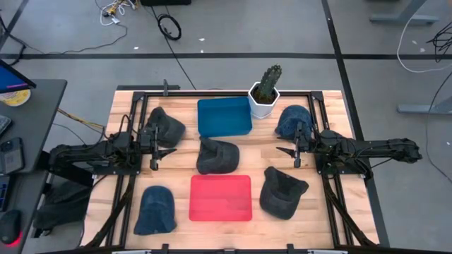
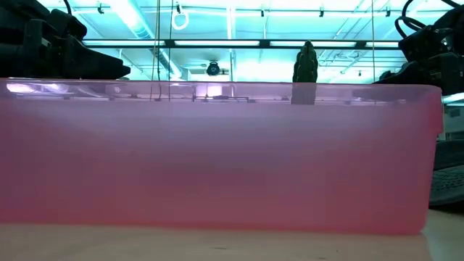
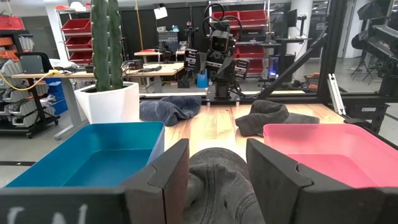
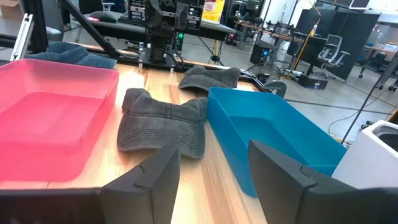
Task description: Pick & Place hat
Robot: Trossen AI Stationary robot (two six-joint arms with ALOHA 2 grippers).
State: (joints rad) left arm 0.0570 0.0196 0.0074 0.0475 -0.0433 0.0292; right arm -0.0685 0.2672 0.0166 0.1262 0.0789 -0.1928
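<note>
Several caps lie flat on the wooden table. In the high view a dark grey cap (image 1: pixel 217 156) sits at the centre, between my two grippers. The others are a dark grey cap (image 1: pixel 167 126) by my left arm, a denim-blue cap (image 1: pixel 292 121) by my right arm, a dark grey cap (image 1: pixel 282 192) and a dark blue cap (image 1: pixel 155 209) nearer the front. My left gripper (image 1: pixel 162 154) is open, left of the centre cap (image 3: pixel 217 183). My right gripper (image 1: pixel 286 155) is open, right of the centre cap (image 4: pixel 161 124). Neither touches anything.
A blue bin (image 1: pixel 224 116) stands beyond the centre cap and a red bin (image 1: pixel 221 197) in front of it; the red bin (image 2: pixel 217 159) fills the low view. A cactus in a white pot (image 1: pixel 265 95) stands beside the blue bin. A black frame edges the table.
</note>
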